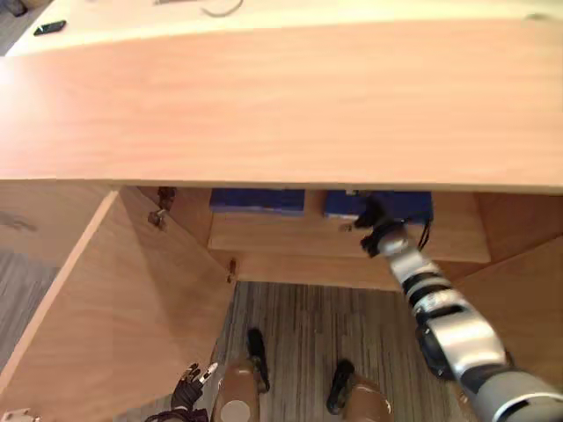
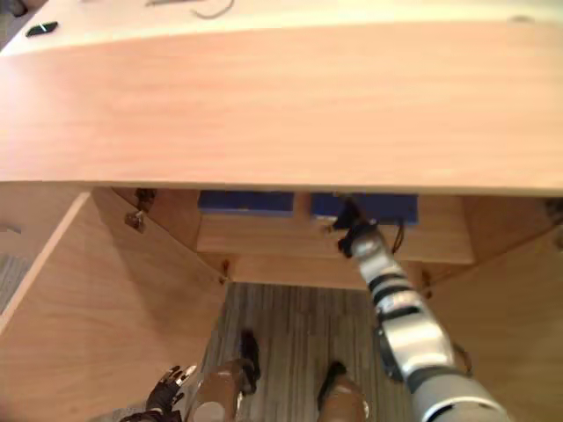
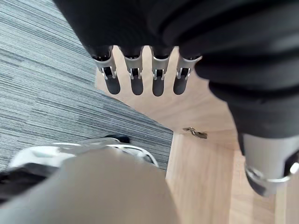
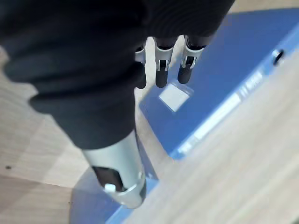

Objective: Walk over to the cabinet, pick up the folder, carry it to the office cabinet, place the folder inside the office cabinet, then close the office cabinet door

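Observation:
Two blue folders lie on the shelf [image 1: 281, 237] inside the open cabinet, one at the left [image 1: 257, 200] and one at the right [image 1: 415, 204]. My right hand [image 1: 374, 221] reaches in under the cabinet top to the right folder. In the right wrist view its fingers [image 4: 161, 74] are straight, open, just over the blue cover [image 4: 224, 60] and its white label [image 4: 174, 97]; I cannot tell whether they touch it. My left hand [image 1: 190, 383] hangs low beside the left door, and its fingers [image 3: 135, 77] are straight and hold nothing.
The wide wooden cabinet top [image 1: 281, 105] hides most of the inside. The left door [image 1: 114, 299] and the right door [image 1: 519, 299] both stand open towards me. Grey striped carpet [image 1: 299, 321] lies between them. A small black object [image 1: 50, 27] sits on the surface beyond.

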Available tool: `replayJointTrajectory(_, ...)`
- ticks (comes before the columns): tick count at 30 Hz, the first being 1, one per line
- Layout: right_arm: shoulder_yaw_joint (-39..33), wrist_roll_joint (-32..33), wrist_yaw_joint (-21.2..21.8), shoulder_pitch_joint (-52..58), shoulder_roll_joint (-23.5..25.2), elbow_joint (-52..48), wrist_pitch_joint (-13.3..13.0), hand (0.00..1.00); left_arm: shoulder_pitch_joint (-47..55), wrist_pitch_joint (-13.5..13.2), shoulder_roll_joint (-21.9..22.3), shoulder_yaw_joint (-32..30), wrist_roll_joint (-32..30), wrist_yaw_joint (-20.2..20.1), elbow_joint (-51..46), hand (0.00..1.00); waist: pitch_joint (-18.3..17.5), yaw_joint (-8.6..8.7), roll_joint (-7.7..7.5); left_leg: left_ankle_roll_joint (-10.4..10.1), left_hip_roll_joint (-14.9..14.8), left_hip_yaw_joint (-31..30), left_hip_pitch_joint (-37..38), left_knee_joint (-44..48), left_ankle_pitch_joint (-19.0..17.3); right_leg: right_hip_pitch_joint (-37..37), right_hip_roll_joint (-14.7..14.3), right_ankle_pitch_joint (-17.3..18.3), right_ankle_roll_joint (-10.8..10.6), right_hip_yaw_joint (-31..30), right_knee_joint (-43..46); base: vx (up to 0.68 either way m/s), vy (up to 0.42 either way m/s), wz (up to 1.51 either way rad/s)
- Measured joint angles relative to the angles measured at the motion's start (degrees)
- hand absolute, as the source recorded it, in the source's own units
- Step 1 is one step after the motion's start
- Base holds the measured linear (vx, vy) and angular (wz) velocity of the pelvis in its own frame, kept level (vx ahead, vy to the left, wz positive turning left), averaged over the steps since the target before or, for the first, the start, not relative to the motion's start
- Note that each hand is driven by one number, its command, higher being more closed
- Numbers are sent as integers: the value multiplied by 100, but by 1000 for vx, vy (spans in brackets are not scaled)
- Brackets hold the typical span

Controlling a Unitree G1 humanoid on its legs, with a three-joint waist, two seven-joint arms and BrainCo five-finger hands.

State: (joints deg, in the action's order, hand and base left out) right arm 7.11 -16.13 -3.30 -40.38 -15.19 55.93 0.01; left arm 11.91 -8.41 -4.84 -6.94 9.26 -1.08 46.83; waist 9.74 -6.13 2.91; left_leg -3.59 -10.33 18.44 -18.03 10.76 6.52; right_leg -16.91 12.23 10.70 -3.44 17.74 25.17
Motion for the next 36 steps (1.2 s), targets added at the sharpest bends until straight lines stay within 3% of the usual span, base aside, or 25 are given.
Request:
replayJointTrajectory(5,-1237,507,-87,1644,815,22,23,0,-209,88,140,-188,-249,48,177,0,-274,56,-19,-57,-24,-45,440,-297,64,686,-182,-174,-53,206,-655,146,-26,9)
replayJointTrajectory(8,-1808,1210,-188,2447,1241,73,49,0,-364,147,307,-228,-424,134,238,0,-329,116,-49,-137,-80,-171,527,-67,-98,1016,-337,-394,-61,139,-1054,55,1,-15)
replayJointTrajectory(12,-2343,1747,-237,3162,1480,199,-16,0,-415,157,423,-248,-531,208,339,0,-417,231,-116,-300,-62,-961,545,672,-842,1267,-501,-624,-91,-253,-1449,-76,66,-49)
replayJointTrajectory(18,-2720,2780,-454,4129,1714,-80,-206,0,-491,185,195,-217,-530,352,759,0,-746,416,-474,-139,559,-1117,1138,-170,-927,1261,-447,-938,-5,-1321,-2241,-33,139,-77)
replayJointTrajectory(21,-2779,2995,-651,4550,1815,-648,-324,0,-495,197,62,-76,-575,397,965,0,-817,628,-572,-70,694,-765,1513,-712,-776,1206,-419,-1175,-19,-1722,-2397,40,74,-63)
replayJointTrajectory(25,-3360,3067,-816,4638,1822,-714,-408,0,-557,212,67,-115,-754,414,1187,0,-850,666,-557,-58,679,-386,1813,-825,-780,1219,-480,-1337,-148,-2104,-2409,123,51,-61)
replayJointTrajectory(29,-4183,3524,-888,4546,1839,-677,-412,0,-712,350,176,-477,-1188,442,1342,0,-839,662,-543,-66,549,128,2105,-802,-943,1254,-658,-1448,5,-2401,-2393,103,28,-66)
replayJointTrajectory(33,-4199,3755,-1072,4513,1933,-1048,-443,0,-898,352,338,-662,-1169,470,1324,0,-646,681,-497,-47,463,631,2306,-520,-1198,1170,-757,-1470,38,-2474,-2077,-21,17,-68)
replayJointTrajectory(36,-4175,3912,-1170,4465,2044,-1454,-474,0,-939,328,427,-757,-1070,472,1242,0,-512,667,-428,-14,277,1099,2323,-249,-1384,949,-769,-1509,210,-2056,-1927,-104,-18,-83)
